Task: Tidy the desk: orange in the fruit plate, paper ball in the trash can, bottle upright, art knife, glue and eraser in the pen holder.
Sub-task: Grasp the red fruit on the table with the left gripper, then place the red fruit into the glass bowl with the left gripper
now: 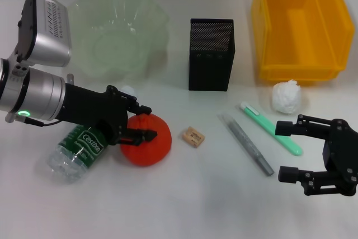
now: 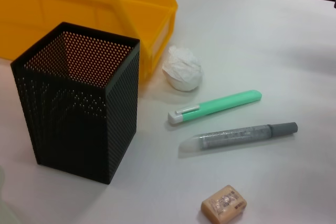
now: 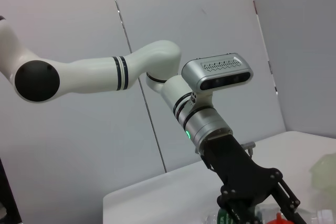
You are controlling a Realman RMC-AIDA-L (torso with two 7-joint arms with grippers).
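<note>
The orange (image 1: 150, 144) lies on the desk (image 1: 184, 200) at front left. My left gripper (image 1: 149, 122) is open, its fingers over the orange. It also shows in the right wrist view (image 3: 262, 203). The bottle (image 1: 78, 152) lies on its side under the left arm. The fruit plate (image 1: 120, 32) stands behind. The pen holder (image 1: 211, 54) (image 2: 79, 103) is upright at centre. The eraser (image 1: 193, 137) (image 2: 224, 204), grey glue stick (image 1: 246, 144) (image 2: 239, 136) and green art knife (image 1: 271, 129) (image 2: 215, 107) lie in front. The paper ball (image 1: 286, 97) (image 2: 182, 68) sits by the trash can (image 1: 299, 26). My right gripper (image 1: 279, 150) is open and empty.
The yellow trash can also shows in the left wrist view (image 2: 105, 9), right behind the pen holder. The knife's tip lies close to my right gripper's fingers. White tabletop runs along the front edge between the two arms.
</note>
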